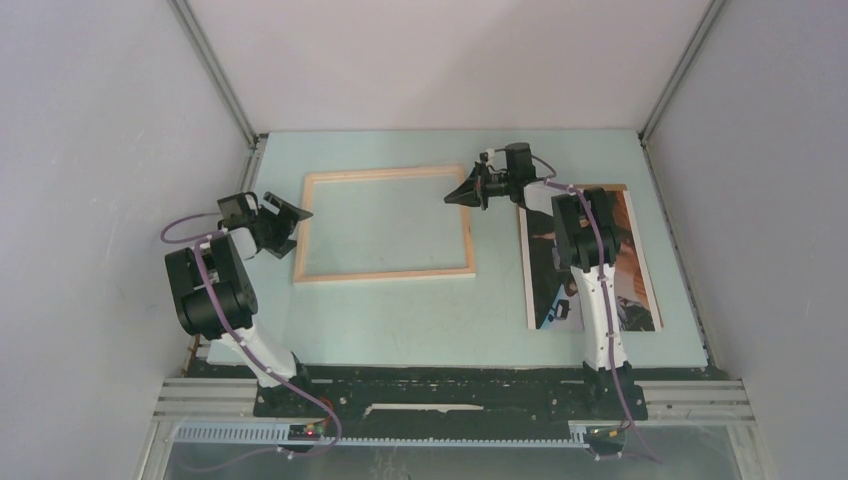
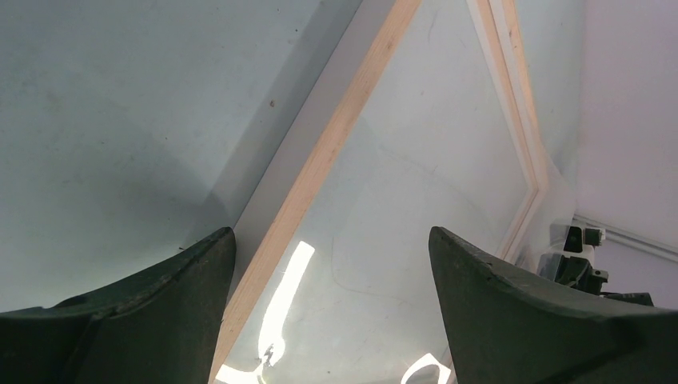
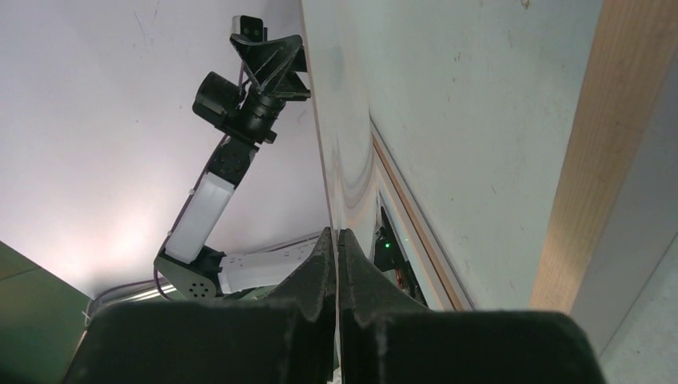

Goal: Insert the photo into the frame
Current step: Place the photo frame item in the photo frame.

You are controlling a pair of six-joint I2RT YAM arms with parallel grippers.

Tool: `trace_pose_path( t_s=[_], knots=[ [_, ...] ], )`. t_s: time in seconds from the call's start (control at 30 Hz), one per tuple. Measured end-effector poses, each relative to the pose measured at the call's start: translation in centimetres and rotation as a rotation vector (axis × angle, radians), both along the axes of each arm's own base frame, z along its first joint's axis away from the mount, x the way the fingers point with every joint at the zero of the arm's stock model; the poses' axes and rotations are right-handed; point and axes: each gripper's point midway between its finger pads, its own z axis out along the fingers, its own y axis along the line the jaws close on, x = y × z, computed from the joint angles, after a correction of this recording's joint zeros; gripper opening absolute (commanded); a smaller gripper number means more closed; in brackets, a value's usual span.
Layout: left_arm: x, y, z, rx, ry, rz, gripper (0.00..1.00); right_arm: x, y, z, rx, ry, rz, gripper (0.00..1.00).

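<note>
The frame (image 1: 385, 272), pale wood face up, lies flat in the middle of the table. A glossy pane inside it reflects the lamps (image 2: 376, 240). The photo (image 1: 635, 250), a dark print with reddish tones, lies to the frame's right, partly under the right arm. My left gripper (image 1: 290, 218) hangs open at the frame's left rail (image 2: 320, 168), which runs between its fingers (image 2: 332, 264) below them. My right gripper (image 1: 455, 196) is shut at the frame's far right corner, just inside the right rail (image 3: 596, 160). Only a thin pale line shows between its tips (image 3: 337, 236).
White walls close in the pale green table (image 1: 400, 320) on the left, back and right. The arm bases stand on a black rail (image 1: 450, 395) at the near edge. The left arm (image 3: 240, 104) shows in the right wrist view.
</note>
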Motion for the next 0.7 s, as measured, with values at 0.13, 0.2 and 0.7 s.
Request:
trace_pose_path(
  t_s=[0.13, 0.2, 0.7],
  knots=[
    [0.0, 0.0, 0.0, 0.001, 0.000, 0.000, 0.90, -0.2, -0.1, -0.2, -0.005, 0.001, -0.001, 0.00],
    [0.0, 0.0, 0.0, 0.000, 0.000, 0.000, 0.90, -0.5, -0.1, -0.4, -0.012, 0.005, -0.004, 0.00],
    [0.0, 0.0, 0.0, 0.000, 0.002, 0.001, 0.90, -1.2, 0.0, -0.5, -0.055, -0.025, 0.002, 0.00]
  ],
)
